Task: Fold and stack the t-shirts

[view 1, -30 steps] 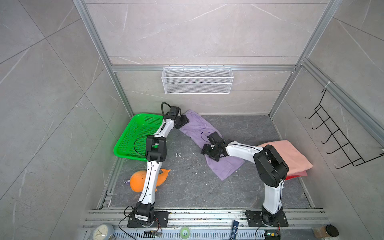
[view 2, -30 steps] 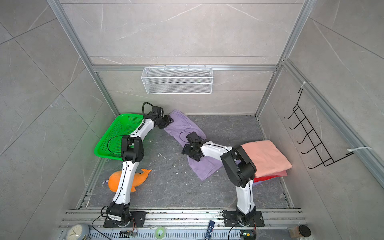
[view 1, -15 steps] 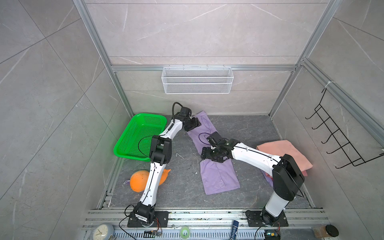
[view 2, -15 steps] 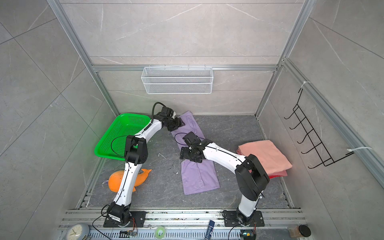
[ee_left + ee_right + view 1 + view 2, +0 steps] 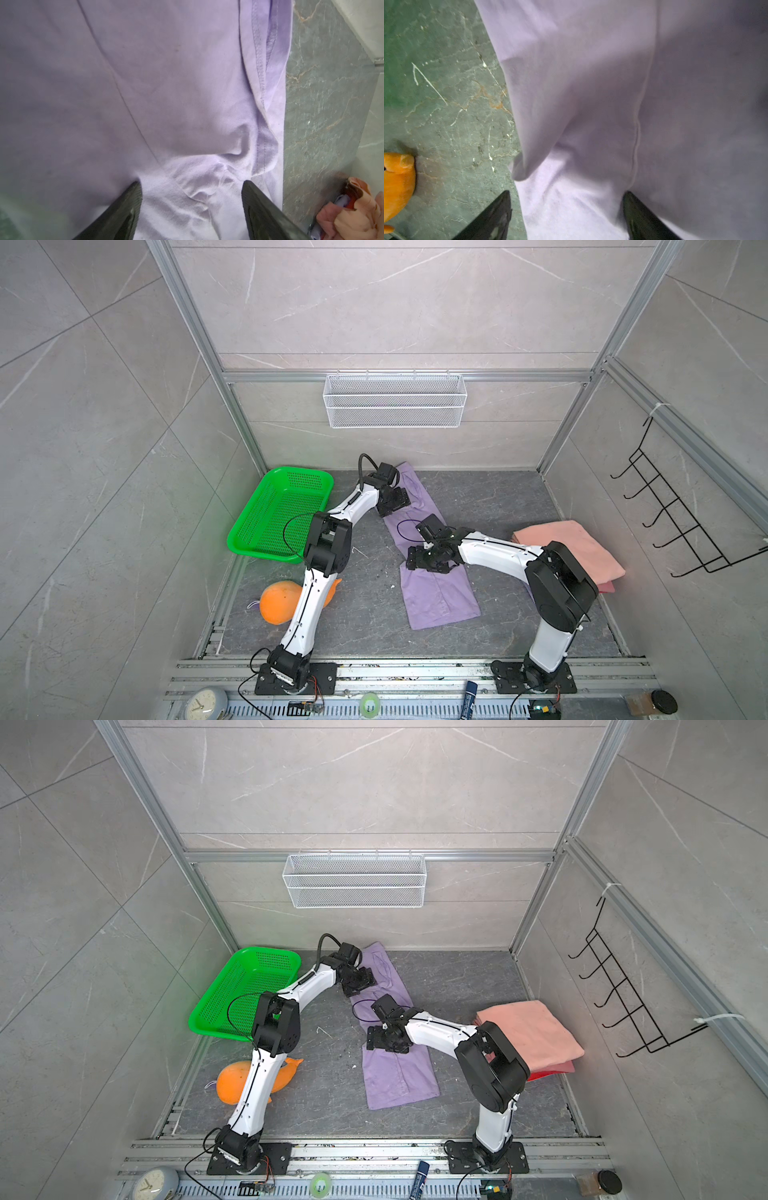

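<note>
My left gripper (image 5: 191, 185) has its fingers spread apart, low over the far end of the lilac t-shirt (image 5: 440, 597). A small puckered ridge of cloth lies between the fingertips, and I cannot tell whether they press on it. My right gripper (image 5: 566, 195) is also wide apart, and nothing is clamped in it. It straddles the shirt's left edge about halfway along, with one finger over the bare floor (image 5: 446, 104) and the other over the cloth.

In both top views the shirt lies on the floor as a long narrow strip. It runs from close to the far wall toward the near side and drifts a little right as it comes nearer. Its near half lies flat on the near side of my right gripper, with neither gripper over it.

Well to the right of both grippers, a folded salmon-pink t-shirt (image 5: 569, 547) sits on top of a red t-shirt (image 5: 544, 1075), of which only an edge shows.

The green basket (image 5: 266, 510) stands at the far left. The orange plush dolphin (image 5: 276, 605) lies nearer, beside my left arm.
</note>
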